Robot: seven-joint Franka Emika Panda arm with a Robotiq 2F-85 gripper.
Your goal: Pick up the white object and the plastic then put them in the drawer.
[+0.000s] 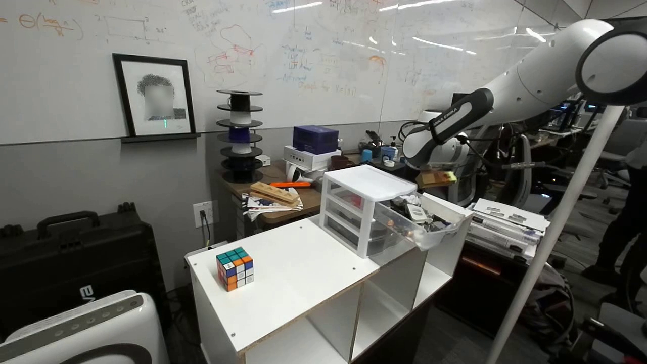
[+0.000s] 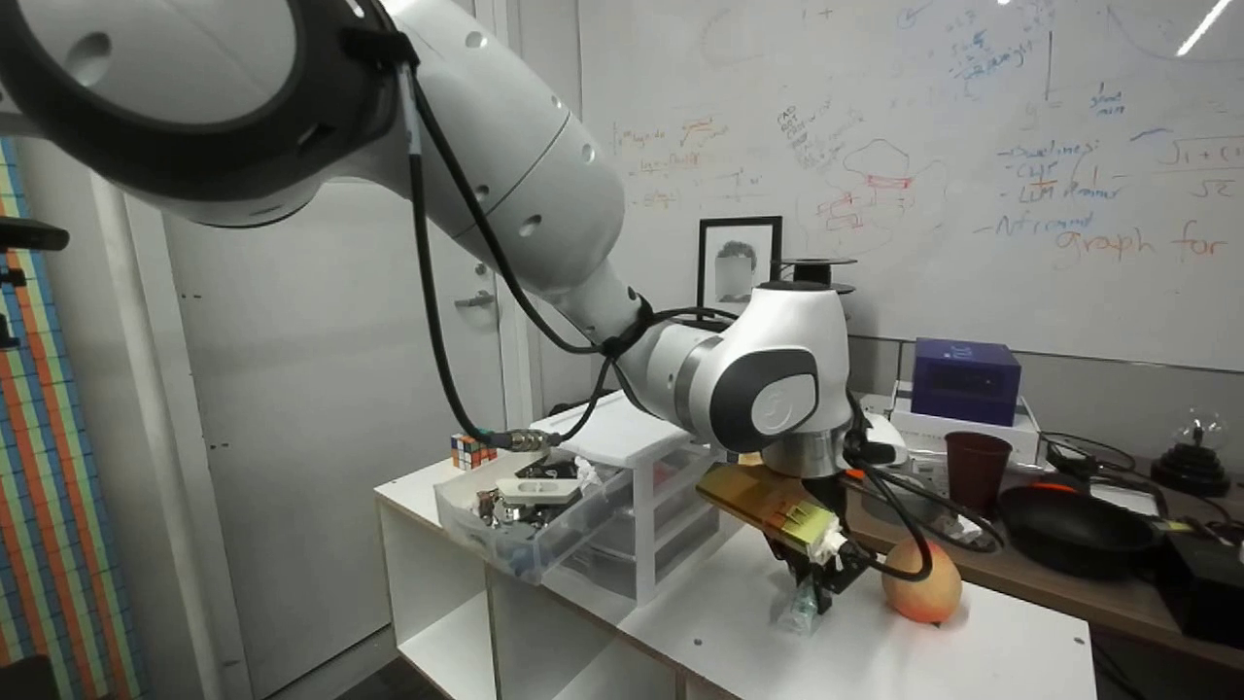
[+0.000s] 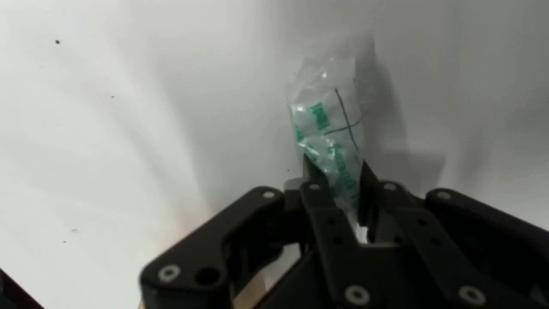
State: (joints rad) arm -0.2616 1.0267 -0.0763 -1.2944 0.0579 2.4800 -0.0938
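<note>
In the wrist view the claw (image 3: 336, 169) stands narrow, its fingers (image 3: 331, 234) close together with the plastic (image 3: 329, 126) pinched between them; only this view brings out the green print and crossing dark lines on the clear, crinkled plastic, part of which sticks out past the tips; in an exterior view the claw points down over the white shelf (image 2: 914, 671), near the drawer unit (image 2: 644, 525), with the plastic at its tips; whether its lower end touches the shelf I cannot tell; a round orange-pink fruit (image 2: 923, 588) sits on the shelf near the claw, and beyond it are a dark red cup (image 2: 975, 476) and a black pan (image 2: 1074, 535).

In an exterior view the claw is hidden, while the puzzle cube (image 1: 235, 269) shows whole on the shelf, apart from the drawer unit, and the stack of spools (image 1: 240, 134) shows almost whole; in both exterior views the top drawer (image 2: 476, 535) is pulled out, heaped with clutter (image 2: 507, 515); a whitish object (image 2: 537, 491) lies on the heap, though I cannot tell whether it is the task's.
</note>
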